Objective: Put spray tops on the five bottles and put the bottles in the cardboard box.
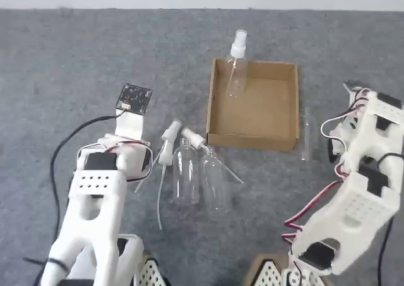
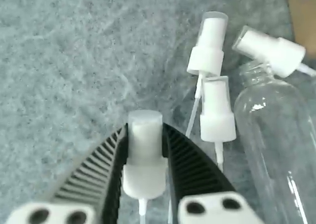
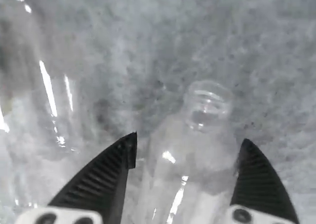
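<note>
My left gripper (image 2: 144, 127) is shut on a white spray top (image 2: 144, 159) just above the carpet; it sits left of the lying bottles (image 1: 146, 167). Two loose spray tops (image 2: 207, 43) (image 2: 217, 112) lie beside it. Another spray top (image 2: 269, 48) rests at the neck of a clear bottle (image 2: 276, 135). Two clear bottles (image 1: 185, 172) (image 1: 214, 180) lie in front of the cardboard box (image 1: 252, 137). A bottle with a spray top (image 1: 237, 65) stands in the box, left of its centre. My right gripper (image 3: 188, 139) is open around an uncapped bottle (image 3: 205, 105) (image 1: 306, 133), which lies right of the box.
Grey carpet covers the table. A second clear bottle (image 3: 39, 85) shows close beside the right gripper. The left arm's cable (image 1: 63, 153) loops over the carpet on the left. Open carpet lies behind the box and at the far left.
</note>
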{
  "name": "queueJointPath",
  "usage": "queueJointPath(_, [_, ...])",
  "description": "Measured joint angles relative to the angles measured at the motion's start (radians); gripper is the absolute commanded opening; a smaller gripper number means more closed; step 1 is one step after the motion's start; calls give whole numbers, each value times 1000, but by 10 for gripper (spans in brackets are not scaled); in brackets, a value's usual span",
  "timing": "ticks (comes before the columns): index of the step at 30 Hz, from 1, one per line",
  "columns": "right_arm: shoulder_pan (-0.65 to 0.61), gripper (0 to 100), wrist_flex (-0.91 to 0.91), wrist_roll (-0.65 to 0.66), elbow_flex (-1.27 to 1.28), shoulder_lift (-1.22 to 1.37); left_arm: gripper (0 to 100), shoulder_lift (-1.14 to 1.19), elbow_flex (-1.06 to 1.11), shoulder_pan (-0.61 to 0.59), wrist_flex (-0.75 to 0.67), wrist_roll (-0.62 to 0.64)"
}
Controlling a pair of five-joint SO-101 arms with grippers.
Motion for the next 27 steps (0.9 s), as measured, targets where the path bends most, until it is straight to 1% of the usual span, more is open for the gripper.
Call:
queueJointPath(6, [14, 252, 0, 32, 0, -34, 10, 0, 0, 0, 0, -2])
queueJointPath(12, [15, 130, 0, 48, 0, -32, 10, 0, 0, 0, 0, -2])
queueJointPath(18, [21, 34, 5, 51, -37, -25, 10, 0, 0, 0, 0, -2])
queueJointPath(22, [40, 22, 60, 49, -97, -48, 10, 0, 0, 0, 0, -2])
queueJointPath(27, [37, 20, 121, 49, -135, -207, 10, -6, -12, -9, 0, 29])
